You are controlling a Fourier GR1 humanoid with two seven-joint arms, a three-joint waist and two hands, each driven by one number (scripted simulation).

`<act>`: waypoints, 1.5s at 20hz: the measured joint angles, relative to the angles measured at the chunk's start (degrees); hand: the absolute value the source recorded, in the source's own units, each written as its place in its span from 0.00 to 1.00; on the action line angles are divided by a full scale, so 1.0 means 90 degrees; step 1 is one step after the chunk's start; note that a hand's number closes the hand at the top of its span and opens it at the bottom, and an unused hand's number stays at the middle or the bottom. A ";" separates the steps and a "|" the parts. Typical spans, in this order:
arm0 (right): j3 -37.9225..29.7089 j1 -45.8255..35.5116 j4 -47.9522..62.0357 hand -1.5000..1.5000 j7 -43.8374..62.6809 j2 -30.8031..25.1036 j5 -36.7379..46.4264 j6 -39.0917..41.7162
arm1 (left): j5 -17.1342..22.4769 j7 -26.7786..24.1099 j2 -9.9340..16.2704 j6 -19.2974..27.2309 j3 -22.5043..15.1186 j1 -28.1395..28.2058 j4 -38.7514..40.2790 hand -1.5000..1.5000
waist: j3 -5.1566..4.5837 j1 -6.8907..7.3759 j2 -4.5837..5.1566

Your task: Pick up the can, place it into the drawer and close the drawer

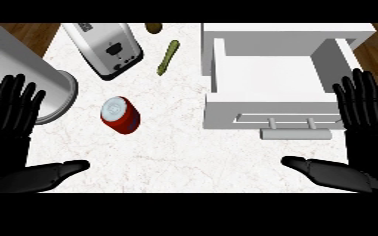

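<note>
The left hand (18,111) shows at the left edge of the bench (184,150), fingers straight and released, pointing up, holding nothing; its thumb lies low, near the front left corner. Just beside it, at the left edge, stands a large grey cylinder (37,87) with a rounded rim. Toward the back left of the bench lies a silver toaster (103,47), tilted diagonally. In front of the toaster, well apart from both hands, rests the red can (120,115), its silver top facing up and slightly left; it stands on the bare bench left of centre, not in the drawer. At the back edge, right of the toaster, sits a small dark olive object (153,28), and near it a slim green vegetable (168,57) lies at an angle. The right half of the bench carries the white drawer (266,75), pulled open, its interior holding nothing visible, with a grey bar handle (293,132) on its front face. The right hand (358,105) shows at the right edge, just beside the drawer, fingers straight and released, pointing up; its thumb lies near the front right corner.
</note>
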 measured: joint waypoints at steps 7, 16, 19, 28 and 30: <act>-0.0243 0.0340 -0.0080 0.00 -0.0115 -0.0083 -0.0214 0.0260 | -0.0050 0.0256 0.0000 0.0015 0.0087 -0.0174 0.0035 0.00 | 0.0000 -0.0016 -0.0002; -0.0474 0.0438 -0.0215 0.00 -0.0075 -0.0154 -0.0380 0.0451 | -0.0353 0.0022 -0.0204 0.0078 -0.0141 -0.0489 0.0942 0.00 | 0.0000 -0.0029 0.0001; -0.0685 0.0524 -0.0152 0.00 -0.0239 -0.0197 -0.0546 0.0579 | -0.0580 -0.0345 -0.0384 0.0167 -0.0301 -0.0448 0.1394 0.00 | -0.0002 -0.0032 0.0001; -0.0838 0.0592 -0.0395 0.00 -0.0111 -0.0204 -0.0610 0.0693 | -0.0921 -0.1374 -0.0578 0.0349 -0.0463 -0.0381 0.2627 0.00 | -0.0003 -0.0028 0.0000; -0.0844 0.0725 -0.0507 0.00 -0.0171 -0.0152 -0.0609 0.0733 | -0.0974 -0.1704 -0.0632 0.0517 -0.0548 -0.0365 0.2976 0.00 | -0.0004 -0.0034 -0.0001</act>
